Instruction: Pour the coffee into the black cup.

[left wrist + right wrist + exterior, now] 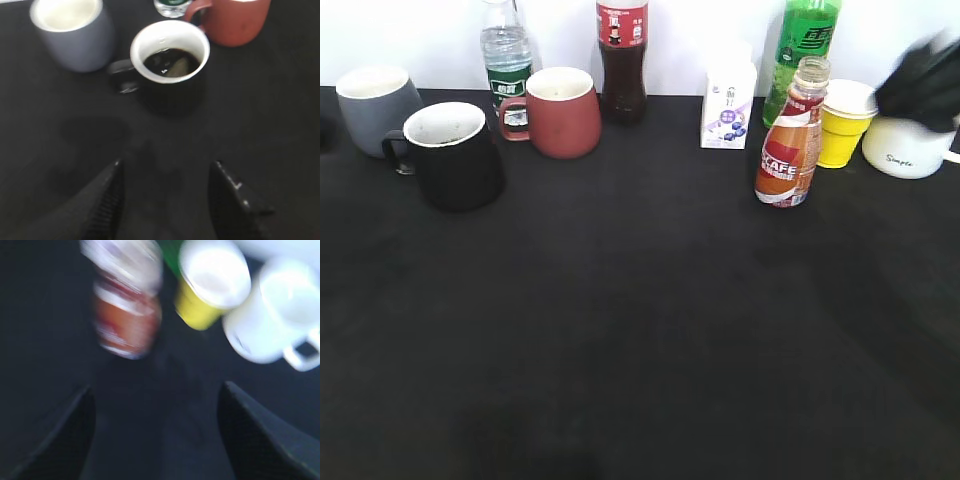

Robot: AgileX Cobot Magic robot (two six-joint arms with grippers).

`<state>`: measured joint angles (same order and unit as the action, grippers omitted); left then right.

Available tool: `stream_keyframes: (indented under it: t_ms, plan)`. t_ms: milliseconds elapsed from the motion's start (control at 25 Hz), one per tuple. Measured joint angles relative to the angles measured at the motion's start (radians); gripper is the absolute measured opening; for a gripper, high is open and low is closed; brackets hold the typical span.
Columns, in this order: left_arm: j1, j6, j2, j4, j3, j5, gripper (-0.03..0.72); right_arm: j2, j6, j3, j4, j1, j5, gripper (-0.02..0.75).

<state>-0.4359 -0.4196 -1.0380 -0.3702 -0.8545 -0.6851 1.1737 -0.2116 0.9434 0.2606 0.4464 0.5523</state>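
— Two bottles carry print I can read: the coffee bottle [791, 140], uncapped on the black table [640, 350], shows "CAFE" on its red-orange label; it stands just left of the yellow cup [843, 125]. The white mug [910, 148] behind says "Simple".

— And the black cup [450, 155]?

— Far left, in front of the grey mug [375, 105] and dark red mug [560, 110], dark liquid inside [170, 62].

— Grippers?

— Left gripper [167, 200] part open, empty, near the black cup. Right gripper [157, 435] also released, blurred, near the coffee bottle.
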Motion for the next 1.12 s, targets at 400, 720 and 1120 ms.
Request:
stream_keyframes:
  t_ms: [400, 720, 1120]
  plan:
    - [0.000, 0.174, 0.586, 0.150, 0.019, -0.346, 0.383, -0.692, 0.062, -0.134, -0.178, 0.016, 0.427, 0.591]
    - [0.000, 0.287, 0.906, 0.253, 0.265, -0.395, 0.383, -1.130, 0.013, -0.389, -0.075, 0.017, 0.636, 0.590]
    - [0.000, 0.318, 0.935, 0.273, 0.332, -0.384, 0.383, -1.139, -0.094, -0.438, -0.059, 0.017, 0.523, 0.590]
